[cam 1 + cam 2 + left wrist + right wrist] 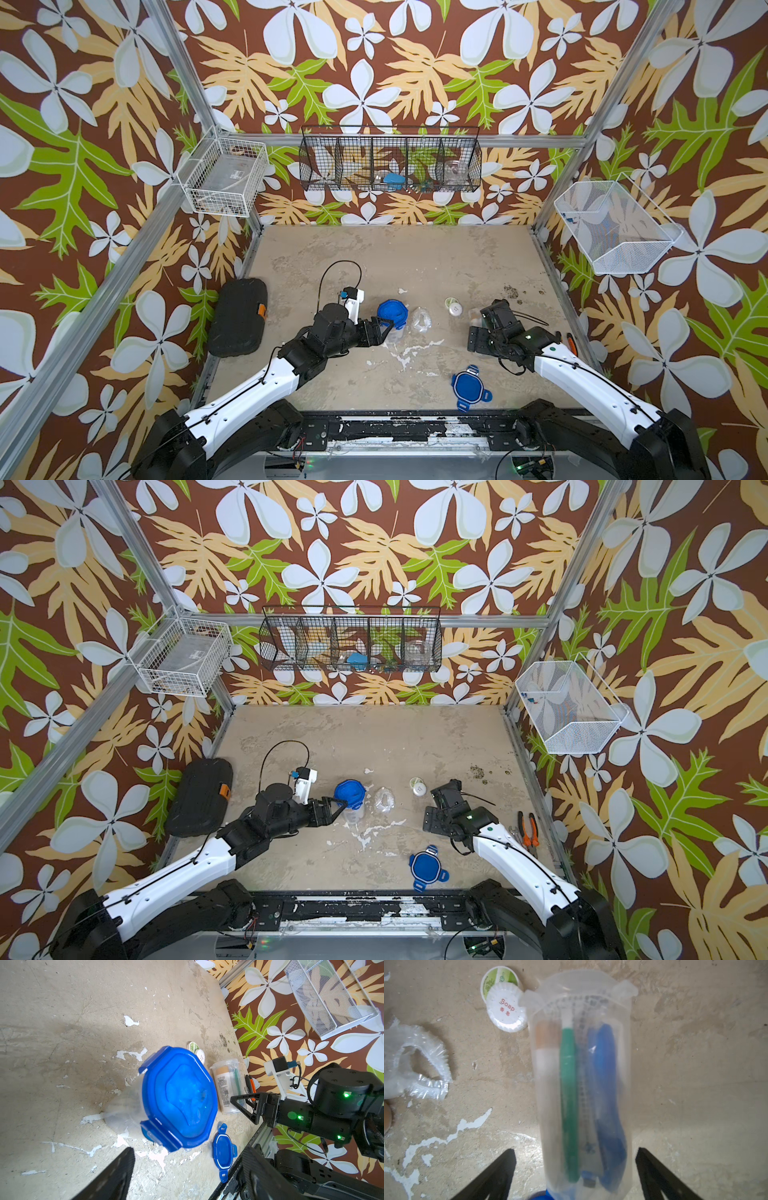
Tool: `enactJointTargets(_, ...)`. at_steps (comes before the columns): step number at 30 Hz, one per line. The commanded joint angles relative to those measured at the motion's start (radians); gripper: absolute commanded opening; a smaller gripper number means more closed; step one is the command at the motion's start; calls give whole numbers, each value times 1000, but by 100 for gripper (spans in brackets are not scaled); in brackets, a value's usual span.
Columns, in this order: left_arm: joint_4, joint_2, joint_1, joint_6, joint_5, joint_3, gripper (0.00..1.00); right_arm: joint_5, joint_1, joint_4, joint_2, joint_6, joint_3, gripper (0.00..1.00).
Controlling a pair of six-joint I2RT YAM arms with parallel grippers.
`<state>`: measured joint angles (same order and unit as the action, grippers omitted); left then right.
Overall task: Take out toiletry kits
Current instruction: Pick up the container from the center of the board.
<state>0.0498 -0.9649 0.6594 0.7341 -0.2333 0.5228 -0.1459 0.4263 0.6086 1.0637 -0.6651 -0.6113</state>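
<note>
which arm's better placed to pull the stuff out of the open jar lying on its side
Likely right: the right gripper hangs open astride the open jar, whose mouth is beside the soap, toothbrush visible inside. The left gripper is at the lidded jar, farther away.

We find the lying jar point(583, 1084) blurred, the toiletry items point(568, 1095) inside smeared; a blue shape point(539, 1195) by its base is cut off. In both top views the right arm point(582, 374) hides most of that jar.
</note>
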Motion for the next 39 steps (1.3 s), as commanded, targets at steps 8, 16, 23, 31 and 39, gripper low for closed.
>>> enactJointTargets(8, -2, -12, -1, -5, 0, 2, 84, -25, 8, -10, 201, -9, -41, 90)
enactJointTargets(16, 7, -16, -1, -2, -7, -3, 84, 75, 31, -133, 229, 24, 17, 86)
enactJointTargets(23, 4, -8, -1, -2, -5, -1, 84, 49, 31, -131, 206, 12, 33, 66)
enactJointTargets(31, 18, -12, -1, -2, -6, -6, 84, 101, 32, 41, 129, -7, -78, 50)
enactJointTargets(39, 39, -20, -1, -3, -3, -15, 85, 315, 31, 409, 79, 48, -268, 51)
